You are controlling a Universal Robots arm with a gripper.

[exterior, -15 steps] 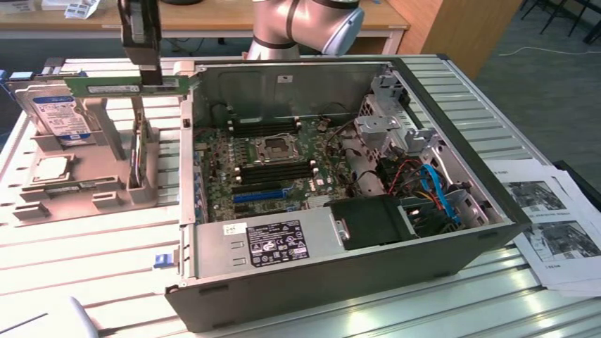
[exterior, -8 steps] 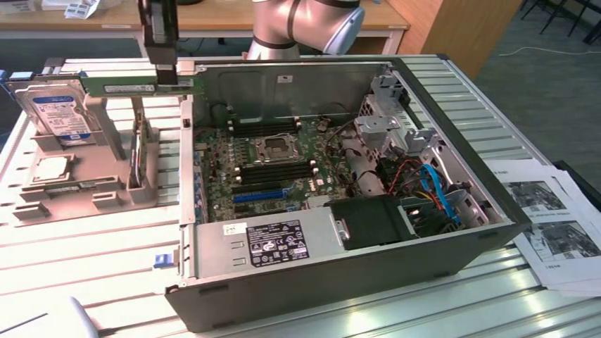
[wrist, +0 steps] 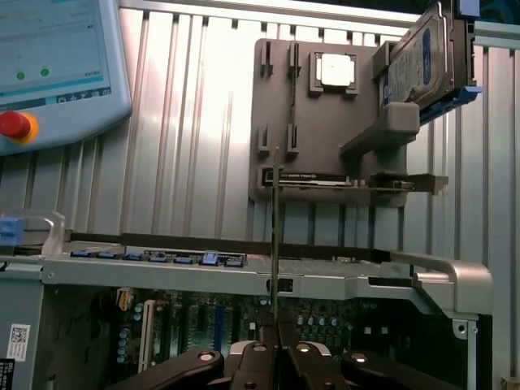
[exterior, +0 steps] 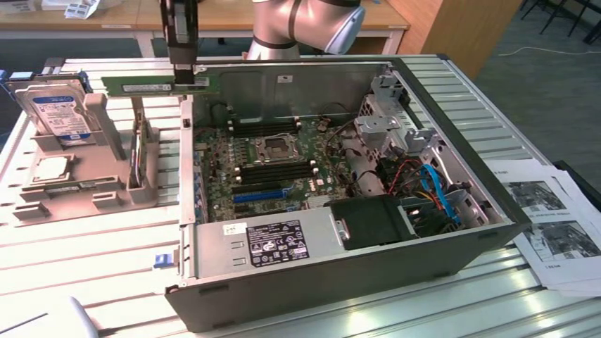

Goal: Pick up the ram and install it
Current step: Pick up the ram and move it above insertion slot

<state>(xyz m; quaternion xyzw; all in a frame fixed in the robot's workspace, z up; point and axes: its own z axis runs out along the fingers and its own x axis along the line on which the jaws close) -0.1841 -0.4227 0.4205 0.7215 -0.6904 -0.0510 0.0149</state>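
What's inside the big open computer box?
Inside the computer case lies a green motherboard with a blue slot, a silver power supply and coloured cables. Whatever sits beneath the power supply and the black cover is hidden.

This is looking like a robotics laboratory or a test workshop. A grey robot arm (exterior: 300, 24) is standing behind a ribbed metal desk (exterior: 84, 253) and is holding the ram (exterior: 136, 86) in its end effector (exterior: 185, 79). An open computer case (exterior: 376, 282) is lying on the desk, beside a grey fixture (exterior: 84, 193) that is carrying a hard drive (exterior: 61, 116). A teach pendant (wrist: 57, 65) with a red button (wrist: 15, 126) is showing its screen. Printed sheets (exterior: 554, 218) are lying at the exterior view's right, and wooden tables (exterior: 75, 17) are standing behind, near a blue-grey carpet (exterior: 549, 77).
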